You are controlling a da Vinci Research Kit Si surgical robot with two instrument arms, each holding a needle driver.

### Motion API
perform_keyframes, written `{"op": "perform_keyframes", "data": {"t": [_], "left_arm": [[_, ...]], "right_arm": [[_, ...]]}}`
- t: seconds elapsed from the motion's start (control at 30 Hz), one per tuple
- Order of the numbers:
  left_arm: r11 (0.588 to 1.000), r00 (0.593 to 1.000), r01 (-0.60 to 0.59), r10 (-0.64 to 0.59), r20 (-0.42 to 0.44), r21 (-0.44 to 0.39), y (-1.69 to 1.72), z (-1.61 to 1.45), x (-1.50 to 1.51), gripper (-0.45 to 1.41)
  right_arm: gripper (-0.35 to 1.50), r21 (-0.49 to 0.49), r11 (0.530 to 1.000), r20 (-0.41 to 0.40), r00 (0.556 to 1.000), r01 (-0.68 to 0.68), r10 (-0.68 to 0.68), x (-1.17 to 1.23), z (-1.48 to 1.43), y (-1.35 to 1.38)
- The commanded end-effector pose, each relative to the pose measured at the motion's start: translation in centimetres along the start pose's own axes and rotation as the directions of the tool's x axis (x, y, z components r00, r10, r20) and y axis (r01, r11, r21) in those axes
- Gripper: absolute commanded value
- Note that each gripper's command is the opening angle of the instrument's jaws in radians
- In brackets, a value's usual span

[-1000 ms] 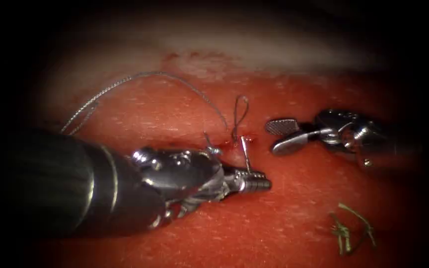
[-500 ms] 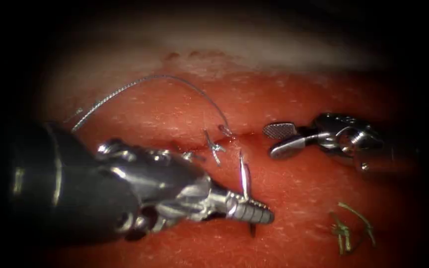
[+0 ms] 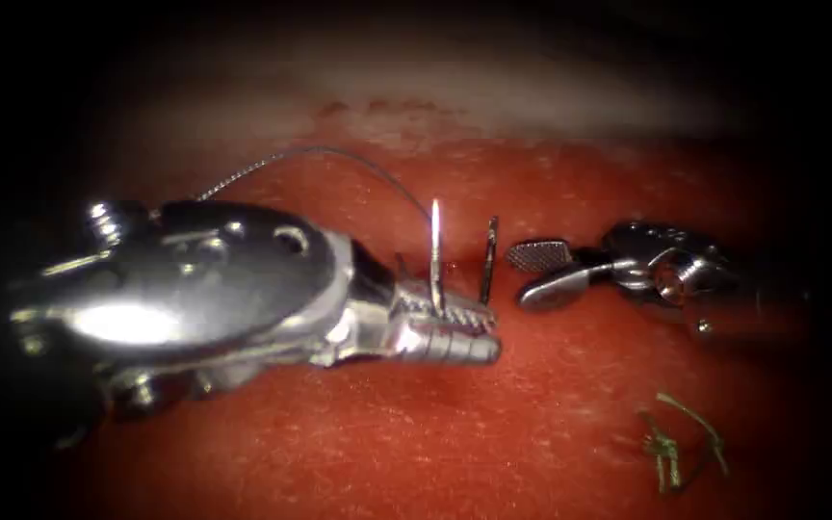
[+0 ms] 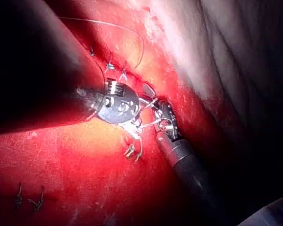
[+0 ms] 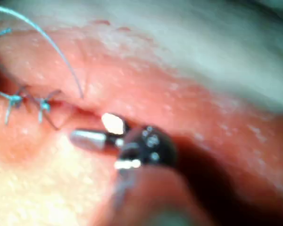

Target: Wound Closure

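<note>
Item, left claw: we record it pressed together on the needle, pinching it low on its curve, near the middle of the arc. Both ends of the needle rise above the claw, one bright limb at the claw's ridged top and one darker limb just beside the right claw. We see the needle clear of the tissue, held above the cut. We find this claw again in its own wrist view, close against the other tool.

Item, right claw: we record it spread and pinching nothing, its cross-hatched pad facing up. It lies on the right side of the cut, near the needle's darker limb. The right wrist view shows it likewise spread, just beside the cut.

Item, thread: we note one long strand arching over the tissue above the left tool and coming down at the cut near the needle. We cannot tell where it joins the needle.

Item, stitches: we count three tied stitches with short ends across the cut, left of the right claw.

Item, cut thread ends: we list a small greenish tangle lying loose on the tissue, well apart from both tools, at the right.
</note>
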Motion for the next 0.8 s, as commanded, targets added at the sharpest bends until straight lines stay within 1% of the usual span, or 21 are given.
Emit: {"op": "perform_keyframes", "data": {"t": [0.03, 0.07, 0.2, 0.23, 0.33, 0.37, 0.43, 0.47, 0.53, 0.63, 0.8], "left_arm": [[0.999, 0.999, -0.031, 0.031, 0.005, 0.015, 0.01, 0.07, -0.03, -0.35], [0.996, 0.997, -0.077, 0.077, 0.012, 0.038, 0.01, 0.05, 0.00, -0.35], [0.974, 0.979, -0.202, 0.201, 0.017, 0.101, 0.01, -0.03, 0.11, -0.35], [0.955, 0.965, -0.263, 0.262, 0.025, 0.139, 0.00, -0.10, 0.17, -0.35], [0.932, 0.949, -0.316, 0.314, 0.039, 0.180, -0.04, -0.22, 0.26, -0.35], [0.923, 0.943, -0.332, 0.330, 0.045, 0.193, -0.05, -0.28, 0.29, -0.35], [0.914, 0.937, -0.350, 0.346, 0.056, 0.208, -0.07, -0.38, 0.35, -0.35], [0.906, 0.933, -0.357, 0.356, 0.044, 0.228, -0.09, -0.49, 0.41, -0.35], [0.899, 0.931, -0.361, 0.364, 0.035, 0.247, -0.10, -0.58, 0.46, -0.35], [0.898, 0.930, -0.362, 0.367, 0.025, 0.249, -0.09, -0.65, 0.46, -0.35], [0.901, 0.930, -0.361, 0.366, 0.023, 0.242, -0.07, -0.64, 0.45, -0.35]], "right_arm": [[1.31, 0.002, 1.000, 0.000, 1.000, -0.007, 0.007, -0.06, 0.09, 0.02], [1.31, 0.001, 1.000, 0.000, 1.000, -0.007, 0.007, -0.07, 0.09, 0.01], [1.31, 0.001, 1.000, -0.003, 1.000, 0.031, -0.031, -0.06, 0.10, -0.03], [1.31, 0.001, 0.998, -0.003, 0.998, 0.062, -0.062, -0.04, 0.08, -0.09], [1.25, 0.001, 0.994, -0.004, 0.994, 0.111, -0.111, 0.00, 0.04, -0.22], [1.23, 0.000, 0.991, -0.004, 0.991, 0.133, -0.133, 0.03, 0.03, -0.31], [1.23, -0.003, 0.986, -0.005, 0.986, 0.169, -0.169, 0.08, 0.03, -0.45], [1.23, -0.009, 0.978, -0.007, 0.978, 0.211, -0.211, 0.13, 0.06, -0.60], [1.26, -0.014, 0.970, -0.009, 0.970, 0.243, -0.243, 0.17, 0.12, -0.70], [1.28, -0.023, 0.965, -0.013, 0.965, 0.263, -0.263, 0.16, 0.22, -0.77], [1.26, -0.026, 0.963, -0.016, 0.963, 0.267, -0.268, 0.11, 0.28, -0.75]]}}
